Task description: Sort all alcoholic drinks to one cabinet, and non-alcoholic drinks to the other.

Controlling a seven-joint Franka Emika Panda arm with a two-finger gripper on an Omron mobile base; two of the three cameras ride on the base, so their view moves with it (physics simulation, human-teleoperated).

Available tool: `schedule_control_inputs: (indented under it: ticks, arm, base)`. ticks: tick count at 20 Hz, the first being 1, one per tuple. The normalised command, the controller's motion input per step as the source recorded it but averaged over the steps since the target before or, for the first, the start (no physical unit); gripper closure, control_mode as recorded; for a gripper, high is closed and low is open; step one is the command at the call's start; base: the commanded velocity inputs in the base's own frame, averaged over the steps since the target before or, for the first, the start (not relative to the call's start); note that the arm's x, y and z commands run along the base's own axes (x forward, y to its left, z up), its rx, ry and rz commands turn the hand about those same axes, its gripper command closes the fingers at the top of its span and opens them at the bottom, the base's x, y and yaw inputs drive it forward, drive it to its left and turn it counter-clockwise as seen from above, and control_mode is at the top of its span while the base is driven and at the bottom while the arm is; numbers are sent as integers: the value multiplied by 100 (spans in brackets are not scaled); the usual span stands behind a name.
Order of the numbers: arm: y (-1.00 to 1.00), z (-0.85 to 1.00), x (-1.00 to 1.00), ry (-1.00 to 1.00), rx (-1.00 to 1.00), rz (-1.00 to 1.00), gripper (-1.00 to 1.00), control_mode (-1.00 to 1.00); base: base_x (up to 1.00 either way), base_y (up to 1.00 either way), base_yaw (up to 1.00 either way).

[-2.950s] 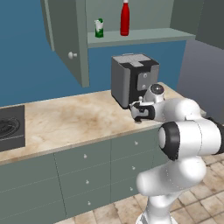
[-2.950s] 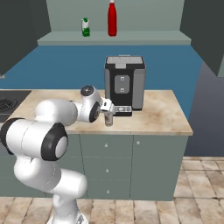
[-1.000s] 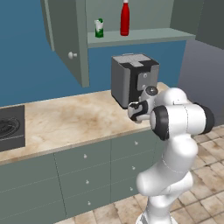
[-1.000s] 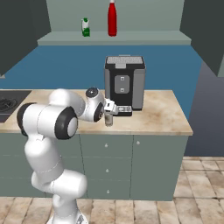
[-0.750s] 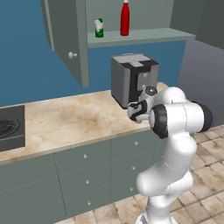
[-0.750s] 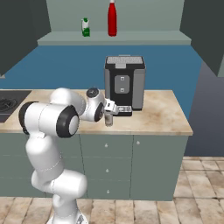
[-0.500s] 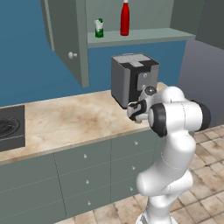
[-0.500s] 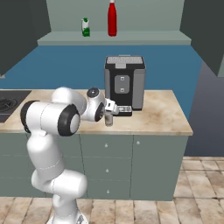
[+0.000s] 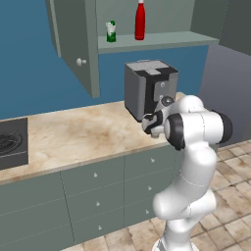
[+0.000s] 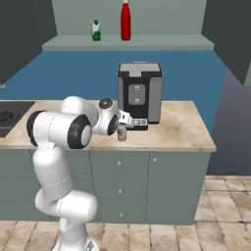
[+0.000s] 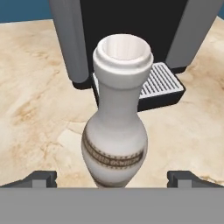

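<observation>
On cabinet shelf (image 10: 147,47): carton (image 10: 96,31), red bottle (image 10: 126,20) | pincer (image 11: 111,178) released, straddling pale bottle (image 11: 116,131)

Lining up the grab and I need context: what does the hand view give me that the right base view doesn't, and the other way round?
Hand view: the pale bottle's banded label and open mouth, with both finger tips wide on either side of it, not touching.

Right base view: the red bottle and carton on the cabinet shelf, plus the arm's posture.

Both: the bottle upright on the counter just in front of the coffee machine's drip tray.
</observation>
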Motion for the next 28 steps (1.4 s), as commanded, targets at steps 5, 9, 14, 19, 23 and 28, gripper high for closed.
schedule_control_inputs:
  ticks: [5,9,14,19,23,28]
  arm:
    - [-3,-5,11,0,0,0,-100,-100]
    - [-2,-8,9,0,0,0,-100,-100]
    - [-2,-9,9,0,0,0,-100,-100]
    - [-1,-10,9,0,0,0,-100,-100]
    - [-1,-8,8,-1,0,0,-100,-100]
    - [-1,-7,5,-2,0,0,-100,-100]
  base:
    - [0,0,0]
    - [0,0,0]
    - [0,0,0]
    - [0,0,0]
    - [0,0,0]
    - [0,0,0]
